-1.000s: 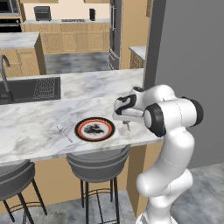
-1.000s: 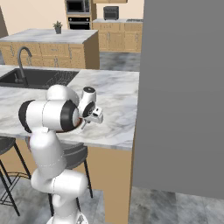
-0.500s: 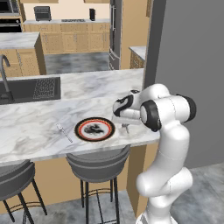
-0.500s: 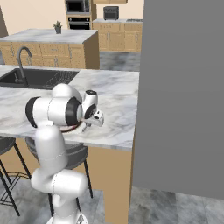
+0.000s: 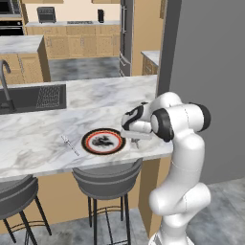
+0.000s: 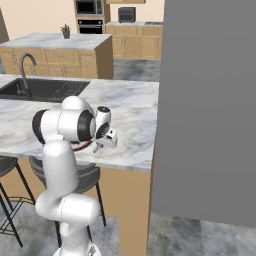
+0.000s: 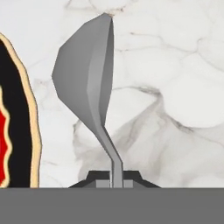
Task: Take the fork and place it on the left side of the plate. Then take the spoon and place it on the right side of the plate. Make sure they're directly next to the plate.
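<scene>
The plate (image 5: 103, 141), red-and-black rimmed, lies near the front edge of the marble counter (image 5: 43, 129). The fork (image 5: 70, 145) rests flat on the counter just left of the plate. My gripper (image 5: 135, 142) hangs low over the counter right beside the plate's right edge, shut on the spoon. In the hand view the spoon (image 7: 89, 83) stands up from between the fingertips (image 7: 98, 178), bowl end away from the hand, with the plate rim (image 7: 19, 109) close on the left. Whether the spoon touches the marble I cannot tell. From the right base view the gripper (image 6: 100, 146) is in plain view just right of my wrist.
A sink (image 5: 33, 98) with a faucet (image 5: 5, 81) is set into the counter at the far left. Two bar stools (image 5: 107, 179) stand under the counter's front edge. A tall grey panel (image 5: 210, 72) rises right of the arm.
The hand has sunk a little toward the counter and edged nearer the plate's right side, still carrying the spoon. Plate and fork have not moved.
</scene>
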Robot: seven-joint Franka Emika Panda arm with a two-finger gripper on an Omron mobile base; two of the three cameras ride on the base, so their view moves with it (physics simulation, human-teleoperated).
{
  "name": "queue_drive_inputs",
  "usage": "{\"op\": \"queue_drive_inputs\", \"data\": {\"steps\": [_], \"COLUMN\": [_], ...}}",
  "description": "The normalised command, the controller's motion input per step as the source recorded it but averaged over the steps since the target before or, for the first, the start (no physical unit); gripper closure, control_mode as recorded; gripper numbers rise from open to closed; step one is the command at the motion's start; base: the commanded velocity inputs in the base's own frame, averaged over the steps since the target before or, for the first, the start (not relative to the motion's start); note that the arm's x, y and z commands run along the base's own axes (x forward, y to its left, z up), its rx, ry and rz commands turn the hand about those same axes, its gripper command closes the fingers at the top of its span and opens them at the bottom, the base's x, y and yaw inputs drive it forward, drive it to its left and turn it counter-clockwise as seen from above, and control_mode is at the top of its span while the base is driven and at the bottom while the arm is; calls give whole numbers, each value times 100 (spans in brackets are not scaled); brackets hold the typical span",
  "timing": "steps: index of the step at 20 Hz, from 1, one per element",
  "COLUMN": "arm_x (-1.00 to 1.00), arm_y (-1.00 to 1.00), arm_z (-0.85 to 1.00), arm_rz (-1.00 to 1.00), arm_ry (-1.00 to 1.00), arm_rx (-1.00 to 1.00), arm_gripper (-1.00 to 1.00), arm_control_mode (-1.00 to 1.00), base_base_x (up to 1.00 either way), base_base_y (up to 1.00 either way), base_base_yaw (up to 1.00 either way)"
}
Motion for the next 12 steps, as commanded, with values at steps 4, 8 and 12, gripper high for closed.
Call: {"op": "queue_drive_inputs", "data": {"steps": [4,8,12], "arm_x": [34,38,37], "arm_y": [6,5,15], "arm_z": [-26,-26,-23], "arm_rz": [0,0,0], "arm_ry": [0,0,0], "arm_rx": [2,0,0], "arm_gripper": [100,100,100], "arm_control_mode": [-100,-100,-100], "base_base_x": [0,0,0], "base_base_y": [0,0,0], "base_base_yaw": [0,0,0]}}
